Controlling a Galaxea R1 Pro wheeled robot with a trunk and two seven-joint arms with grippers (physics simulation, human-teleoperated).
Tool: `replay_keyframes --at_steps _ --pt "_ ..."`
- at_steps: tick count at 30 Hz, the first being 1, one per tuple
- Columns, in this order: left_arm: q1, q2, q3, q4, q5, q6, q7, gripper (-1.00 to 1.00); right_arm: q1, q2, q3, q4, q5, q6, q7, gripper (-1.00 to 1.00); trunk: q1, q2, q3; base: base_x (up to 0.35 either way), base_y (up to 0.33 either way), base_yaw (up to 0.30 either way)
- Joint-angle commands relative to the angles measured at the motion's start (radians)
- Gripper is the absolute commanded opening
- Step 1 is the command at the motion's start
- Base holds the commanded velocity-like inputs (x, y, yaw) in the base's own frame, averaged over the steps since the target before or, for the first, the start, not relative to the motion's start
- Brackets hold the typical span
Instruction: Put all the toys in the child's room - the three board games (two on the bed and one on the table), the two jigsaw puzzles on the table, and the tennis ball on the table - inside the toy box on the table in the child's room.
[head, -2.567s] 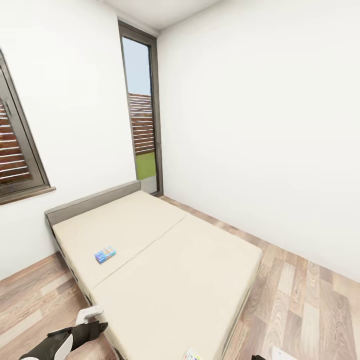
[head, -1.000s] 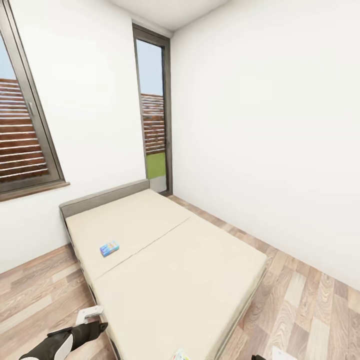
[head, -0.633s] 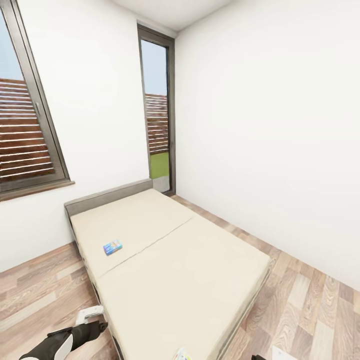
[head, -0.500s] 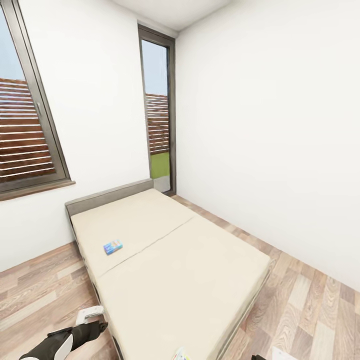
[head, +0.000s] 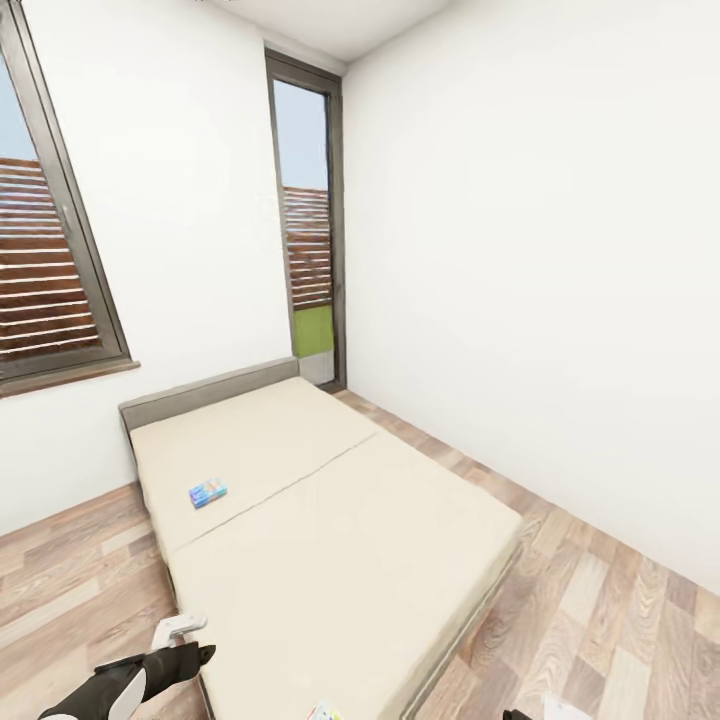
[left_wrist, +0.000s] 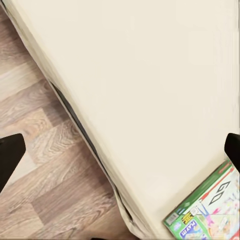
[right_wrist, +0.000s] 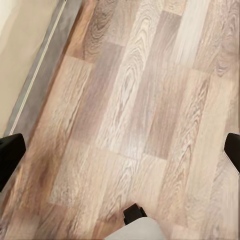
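The camera has turned since before. The small blue game (head: 208, 492) lies near the bed's (head: 350, 560) left edge. Both grippers' fingers stand spread, holding nothing.

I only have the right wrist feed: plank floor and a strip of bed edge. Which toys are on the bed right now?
Observer: In the head view, a small blue board game lies flat on the far half of the bed.
Operator: Is there a second one?
Observer: Yes. The left wrist view shows a green-edged board game lying flat close to the mattress's edge.
Operator: Is the left gripper free to take it?
Observer: The left gripper is open and holds nothing. It hangs above the mattress beside that game.
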Motion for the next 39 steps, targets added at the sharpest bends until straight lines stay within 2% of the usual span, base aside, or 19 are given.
replay_keyframes --at_steps 1,39 --pt "0.000 0.000 0.006 -0.002 0.004 0.009 -0.004 1.00 0.000 -0.001 0.006 -0.002 -0.004 0.005 -0.008 1.00 0.000 -0.001 0.000 0.000 -0.297 0.165" --pt "0.000 0.000 0.006 -0.002 -0.003 0.009 -0.004 1.00 0.000 -0.001 0.008 -0.002 -0.004 0.005 -0.008 1.00 0.000 -0.001 0.000 0.000 -0.298 0.277"
